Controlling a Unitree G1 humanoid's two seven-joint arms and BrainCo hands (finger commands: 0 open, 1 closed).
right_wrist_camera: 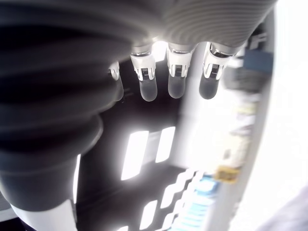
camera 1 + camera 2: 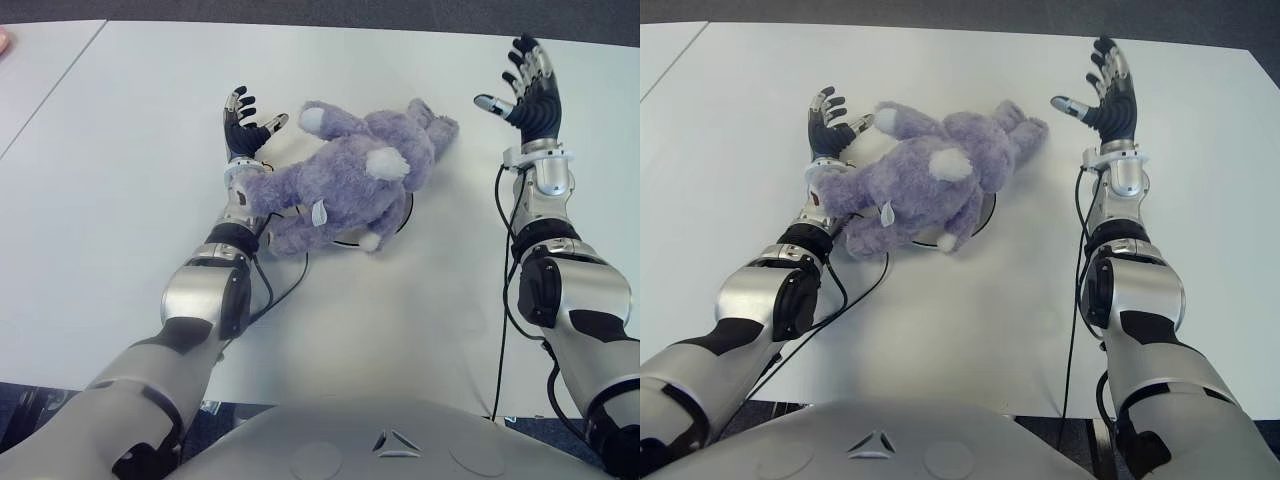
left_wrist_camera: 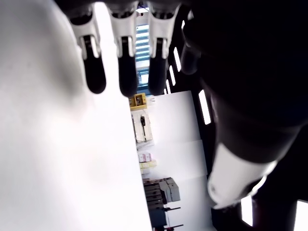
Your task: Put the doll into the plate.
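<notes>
1. Left hand (image 2: pixel 243 123): fingers spread, holding nothing, palm inward just beside the plush toy's left flank, thumb close to or brushing the fur; contact hard to confirm.
2. Right hand (image 2: pixel 530 92): fingers splayed wide, empty, raised well apart from the toy on its right side.
3. Purple plush doll (image 2: pixel 350 175): lying flat over the plate (image 2: pixel 405 215), only a thin dark rim showing beneath; head and one leg hanging past the rim.
4. Judged risks: withdrawing the left hand carelessly could snag the fur and drag the doll off the plate; overhanging weight could tip it outward; the light plate could slide if nudged.
5. White table (image 2: pixel 120 170): flat, smooth, bare around the doll, little friction to be expected.
6. Beyond: dark floor past the far edge; in the left wrist view, shelving and ceiling lights in the room.
</notes>
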